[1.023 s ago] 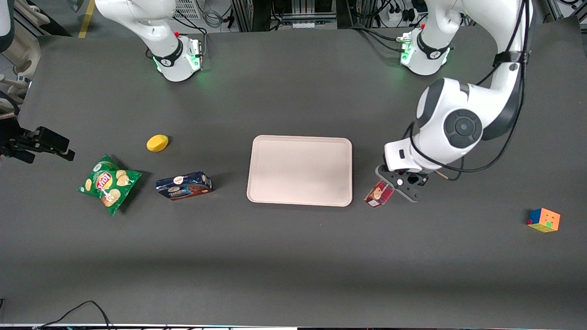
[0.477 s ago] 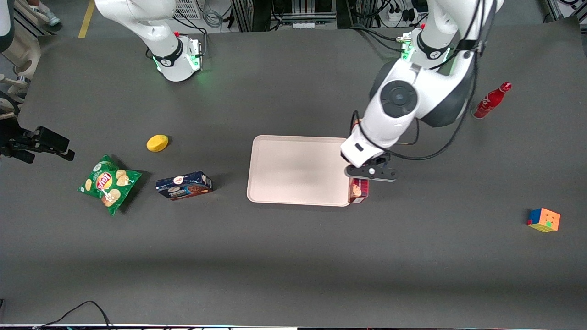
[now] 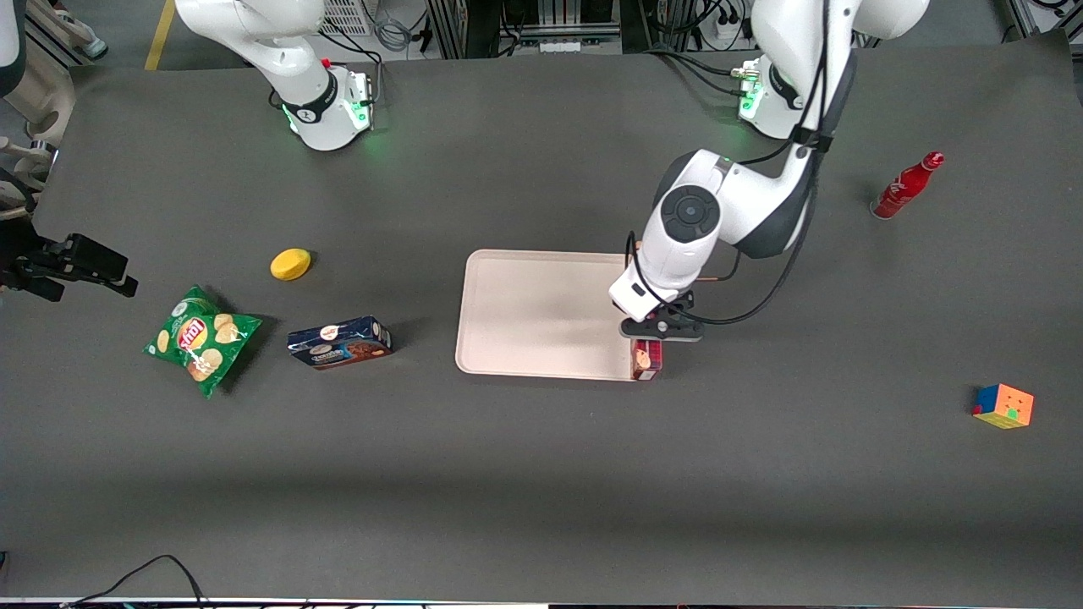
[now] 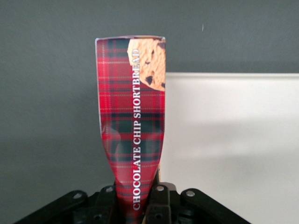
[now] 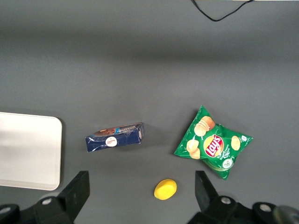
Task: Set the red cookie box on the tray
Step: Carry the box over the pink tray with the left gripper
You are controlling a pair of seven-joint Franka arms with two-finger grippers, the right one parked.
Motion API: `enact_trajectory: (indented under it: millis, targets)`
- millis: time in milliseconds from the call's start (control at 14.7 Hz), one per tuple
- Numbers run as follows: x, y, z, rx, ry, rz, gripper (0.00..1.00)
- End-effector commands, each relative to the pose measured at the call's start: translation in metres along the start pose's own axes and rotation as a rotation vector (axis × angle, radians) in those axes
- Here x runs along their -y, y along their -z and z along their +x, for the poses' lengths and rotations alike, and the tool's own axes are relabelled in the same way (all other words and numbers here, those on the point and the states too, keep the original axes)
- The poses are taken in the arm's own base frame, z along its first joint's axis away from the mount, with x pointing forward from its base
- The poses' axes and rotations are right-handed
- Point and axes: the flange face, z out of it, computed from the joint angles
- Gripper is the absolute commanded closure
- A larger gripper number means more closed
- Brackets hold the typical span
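Note:
The red cookie box [image 3: 646, 359] [image 4: 133, 130], red tartan with a cookie picture, hangs upright from my left gripper [image 3: 661, 328] [image 4: 140, 198], whose fingers are shut on its pinched upper end. It is held over the near corner of the tray [image 3: 541, 313] [image 4: 233, 140] at the working arm's end, its lower end straddling the tray's rim and the dark table. The tray is a large flat cream rectangle with a low rim and nothing lies on it.
A dark blue cookie box [image 3: 339, 342] [image 5: 114, 137], a green chip bag [image 3: 201, 339] [image 5: 212, 142] and a yellow lemon [image 3: 290, 263] [image 5: 165, 189] lie toward the parked arm's end. A red bottle [image 3: 906, 185] and a colour cube [image 3: 1003, 406] stand toward the working arm's end.
My left gripper has carried the red cookie box from the bare table beside the tray sideways to the tray's near corner, turning it more upright. The arm has swung clear of the red bottle.

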Motion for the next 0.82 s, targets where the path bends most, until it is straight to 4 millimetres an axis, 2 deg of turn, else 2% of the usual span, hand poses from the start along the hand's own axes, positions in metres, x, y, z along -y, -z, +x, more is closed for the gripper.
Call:
enact_trajectory:
  millis: [0,409,750]
  targets:
    - [-0.023,-0.017,-0.023,-0.013,0.042,0.002,0.93]
    - [-0.030,-0.041,-0.029,-0.009,0.033,0.012,0.91]
    - [-0.030,-0.047,-0.027,-0.021,0.027,0.008,0.90]
